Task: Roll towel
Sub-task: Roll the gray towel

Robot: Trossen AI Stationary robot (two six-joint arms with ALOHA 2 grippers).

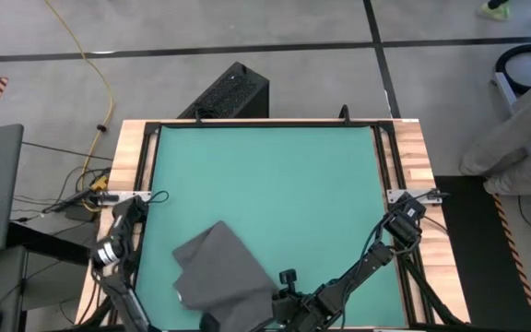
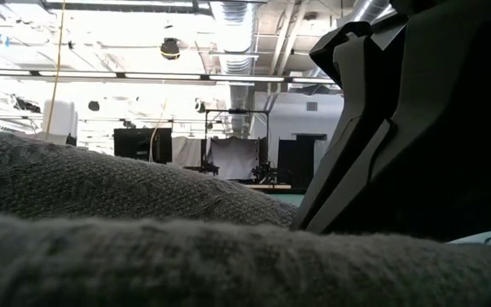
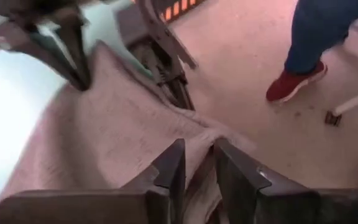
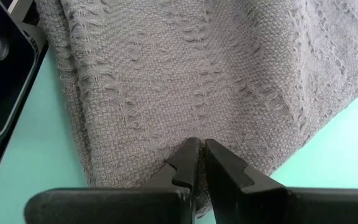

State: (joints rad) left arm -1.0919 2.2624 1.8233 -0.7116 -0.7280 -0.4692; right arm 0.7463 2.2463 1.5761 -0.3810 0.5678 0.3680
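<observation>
High view: towel [image 1: 221, 269] lies bunched on the green mat [image 1: 275, 175], near the mat's front edge, left of centre. Right arm comes in from the right post, elbow bent, forearm running low & diagonal toward the towel's front-right edge. Right gripper [image 4: 197, 152] sits nose-down on the weave, fingers nearly together w/ a pinch of fabric between the tips. Left arm stands folded at the left table edge, wrist turned inward over the towel's front part. Left gripper [image 3: 197, 163] has a narrow gap btwn fingers, a towel fold lying in it; can't tell if it's clamped. Low view: towel fills the foreground.
</observation>
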